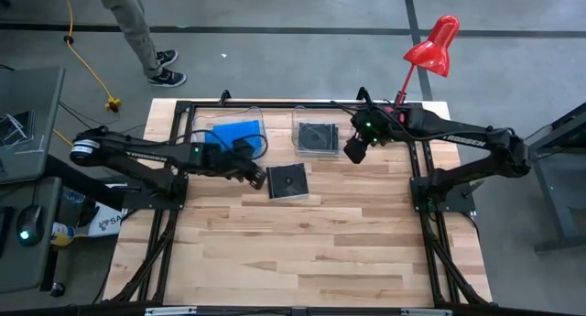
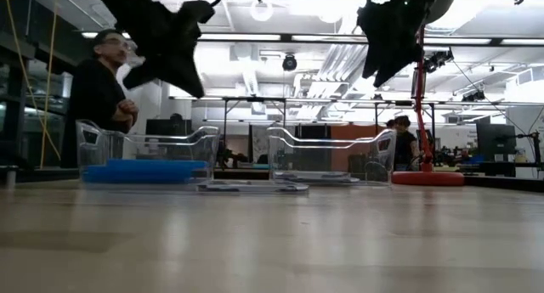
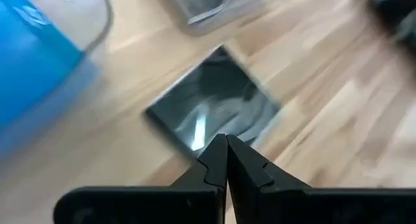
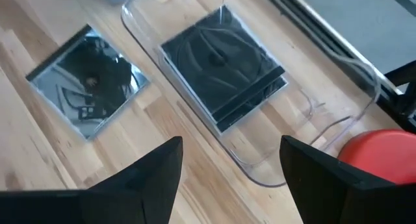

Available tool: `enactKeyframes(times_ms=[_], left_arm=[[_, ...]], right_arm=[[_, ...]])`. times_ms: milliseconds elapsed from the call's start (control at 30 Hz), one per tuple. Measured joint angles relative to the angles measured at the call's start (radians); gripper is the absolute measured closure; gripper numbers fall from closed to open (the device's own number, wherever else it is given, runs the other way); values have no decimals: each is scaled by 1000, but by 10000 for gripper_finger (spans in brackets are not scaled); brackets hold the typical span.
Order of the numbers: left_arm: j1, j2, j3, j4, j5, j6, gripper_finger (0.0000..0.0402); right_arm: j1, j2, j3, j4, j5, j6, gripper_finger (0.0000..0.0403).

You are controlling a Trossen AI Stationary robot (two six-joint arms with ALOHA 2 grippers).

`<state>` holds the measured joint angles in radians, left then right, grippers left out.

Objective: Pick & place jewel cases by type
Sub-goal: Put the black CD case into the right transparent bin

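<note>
Blue jewel cases (image 1: 233,133) already lie in the left tub (image 1: 258,119) and black ones (image 1: 318,136) in the right tub (image 1: 300,119). One black case (image 1: 287,181) remains on the table (image 1: 302,252), at six o'clock of the tubs. The left gripper (image 1: 259,178), fingers pressed together, hovers just beside it; the right gripper (image 1: 352,151) hangs spread wide, empty.

One jewel case (image 1: 287,181) lies on the table (image 1: 311,252) before two tubs (image 1: 318,136).

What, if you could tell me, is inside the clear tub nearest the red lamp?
The clear tub holds black jewel cases, stacked slightly askew; the edges suggest more than one. The top case covers the rest, so the exact count and the lower covers stay hidden.
</note>
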<state>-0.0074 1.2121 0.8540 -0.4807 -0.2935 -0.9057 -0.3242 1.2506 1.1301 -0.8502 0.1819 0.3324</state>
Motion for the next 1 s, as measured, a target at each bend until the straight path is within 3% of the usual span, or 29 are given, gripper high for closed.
enactKeyframes(times_ms=[133,367,633,867,1000], left_arm=[[1,-3,-91,229,2,-78,401],[-4,-3,-200,444,1,-196,401],[-88,-5,-268,508,-3,-303,401],[-185,-9,-346,577,-71,-404,401],[-204,-9,-403,656,-75,-411,401]], right_arm=[[0,37,0,-1,-17,-18,163],[0,126,0,9,-135,-70,163],[14,158,0,-21,-269,-62,163],[90,155,0,-142,-244,10,163],[161,136,-76,-54,-249,128,163]])
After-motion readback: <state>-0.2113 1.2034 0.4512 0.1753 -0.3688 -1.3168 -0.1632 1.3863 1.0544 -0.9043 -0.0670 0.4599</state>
